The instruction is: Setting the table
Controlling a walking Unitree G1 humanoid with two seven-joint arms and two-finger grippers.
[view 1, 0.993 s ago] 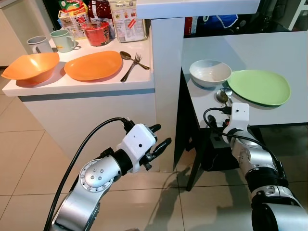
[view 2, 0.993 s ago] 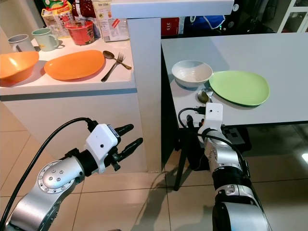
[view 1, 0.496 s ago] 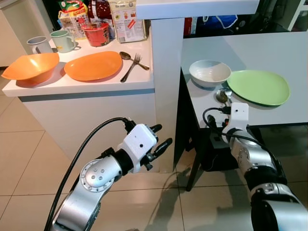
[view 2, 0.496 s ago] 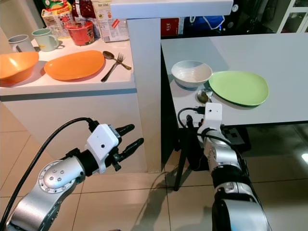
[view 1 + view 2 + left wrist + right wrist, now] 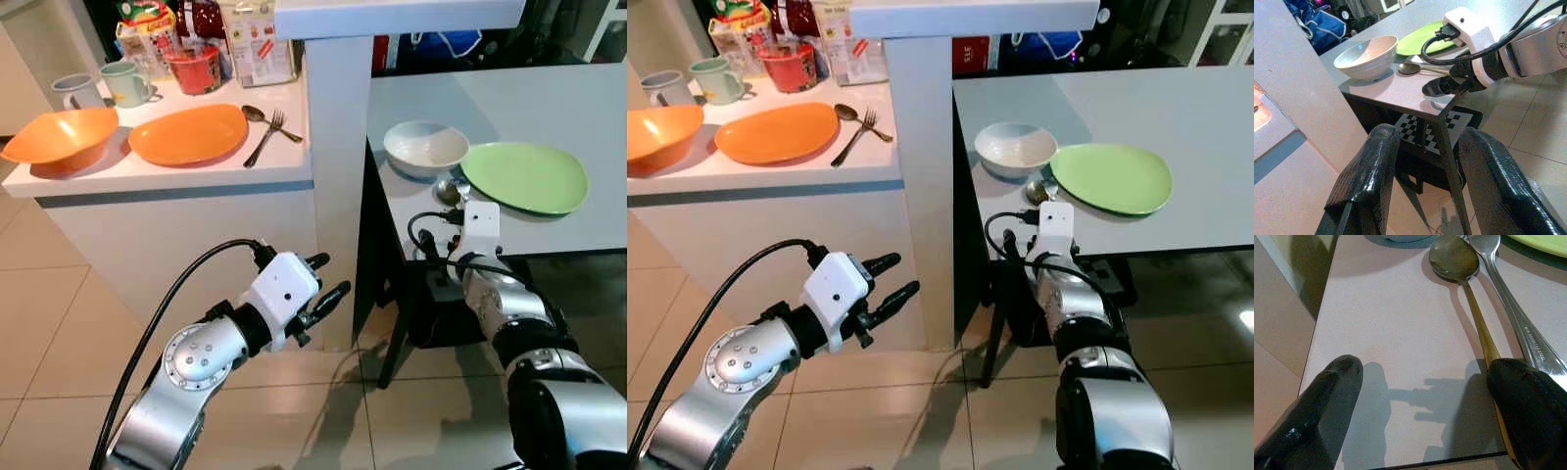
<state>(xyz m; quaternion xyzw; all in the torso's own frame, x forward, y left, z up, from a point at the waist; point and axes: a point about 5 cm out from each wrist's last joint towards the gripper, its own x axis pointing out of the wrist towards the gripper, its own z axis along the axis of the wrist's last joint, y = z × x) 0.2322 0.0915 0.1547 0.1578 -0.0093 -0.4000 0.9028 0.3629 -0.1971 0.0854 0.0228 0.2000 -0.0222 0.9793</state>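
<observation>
- Grey table [image 5: 549, 98] partly set: white bowl [image 5: 425, 148], green plate [image 5: 524, 176] just beside it, spoon [image 5: 1464, 279] and a second utensil [image 5: 1513, 328] lying between them at the near edge.
- Right gripper [image 5: 1425, 406] sits at the table edge, fingers spread wide, holding nothing; spoon handle runs next to one finger.
- Left gripper [image 5: 318, 294] hovers low beside the counter, fingers apart, empty.
- Left to do, judging by the counter [image 5: 176, 171]: orange plate [image 5: 188, 133], orange bowl [image 5: 61, 137], fork [image 5: 266, 135] and spoon there, two mugs [image 5: 103, 86] behind.
- Looks like one place setting is down and a second is untouched.
</observation>
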